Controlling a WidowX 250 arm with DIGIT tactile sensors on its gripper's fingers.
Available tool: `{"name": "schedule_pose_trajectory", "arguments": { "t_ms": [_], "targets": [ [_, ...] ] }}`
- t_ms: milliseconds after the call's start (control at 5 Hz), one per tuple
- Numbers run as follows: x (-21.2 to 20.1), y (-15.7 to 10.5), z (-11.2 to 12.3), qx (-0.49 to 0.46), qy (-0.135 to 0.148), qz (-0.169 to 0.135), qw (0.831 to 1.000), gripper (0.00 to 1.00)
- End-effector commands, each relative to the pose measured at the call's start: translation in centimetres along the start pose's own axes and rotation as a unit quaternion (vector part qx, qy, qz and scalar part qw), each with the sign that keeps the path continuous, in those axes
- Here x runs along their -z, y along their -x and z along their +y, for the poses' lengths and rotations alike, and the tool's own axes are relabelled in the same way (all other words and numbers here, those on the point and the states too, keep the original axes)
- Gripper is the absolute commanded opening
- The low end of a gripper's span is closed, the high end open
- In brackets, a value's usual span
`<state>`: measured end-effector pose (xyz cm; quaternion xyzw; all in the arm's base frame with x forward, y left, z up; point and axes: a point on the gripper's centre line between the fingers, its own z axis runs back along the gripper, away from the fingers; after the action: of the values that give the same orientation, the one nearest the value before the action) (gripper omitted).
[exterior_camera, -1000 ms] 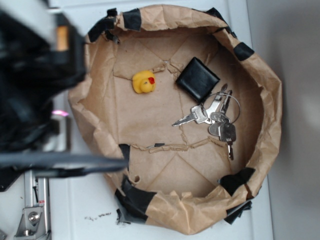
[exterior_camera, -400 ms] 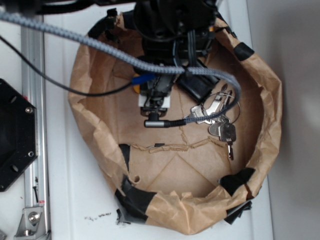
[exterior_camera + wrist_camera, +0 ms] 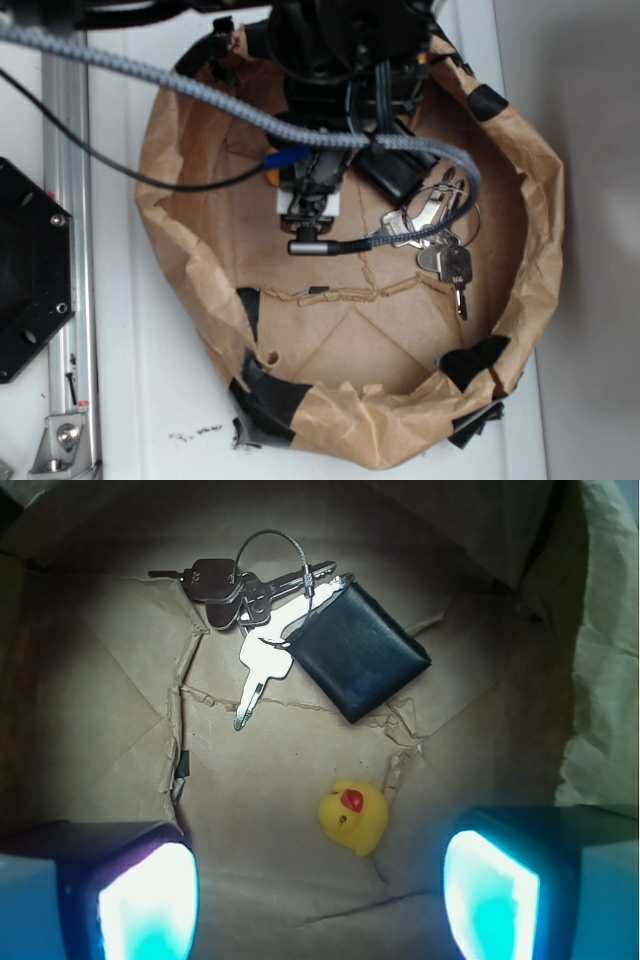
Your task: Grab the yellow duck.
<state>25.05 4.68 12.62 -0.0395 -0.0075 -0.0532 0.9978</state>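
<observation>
Yellow duck (image 3: 353,817) between wide gripper (image 3: 320,890) fingers (untouched) | wallet (image 3: 361,661) apart

Soft even daylight outside; wrist view dim-edged, fingertips (image 3: 150,900) glaring, perhaps overexposed.

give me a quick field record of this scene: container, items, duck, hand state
container: brown paper bag rolled open, black tape on rim
items: yellow duck, black wallet, bunch of keys
duck position: on the bag floor, apart from wallet and keys
keys vs wallet: touching at the wallet's edge
hand: open, above the duck, fingers either side, not touching it
exterior view: arm hides most of the duck
</observation>
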Motion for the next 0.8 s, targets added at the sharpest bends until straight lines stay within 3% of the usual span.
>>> {"name": "schedule_pose_trajectory", "arguments": {
  "t_ms": [0, 200, 400, 600],
  "targets": [
    [2.4, -0.2, 1.2, 0.039, -0.043, -0.041, 0.997, 1.00],
    [3.7, -0.2, 0.8, 0.086, -0.010, -0.036, 0.996, 1.00],
    [4.8, 0.9, 1.3, 0.124, -0.020, -0.012, 0.992, 1.00],
    [6.2, 1.4, 2.5, 0.147, -0.065, 0.015, 0.987, 1.00]
  ]
}}
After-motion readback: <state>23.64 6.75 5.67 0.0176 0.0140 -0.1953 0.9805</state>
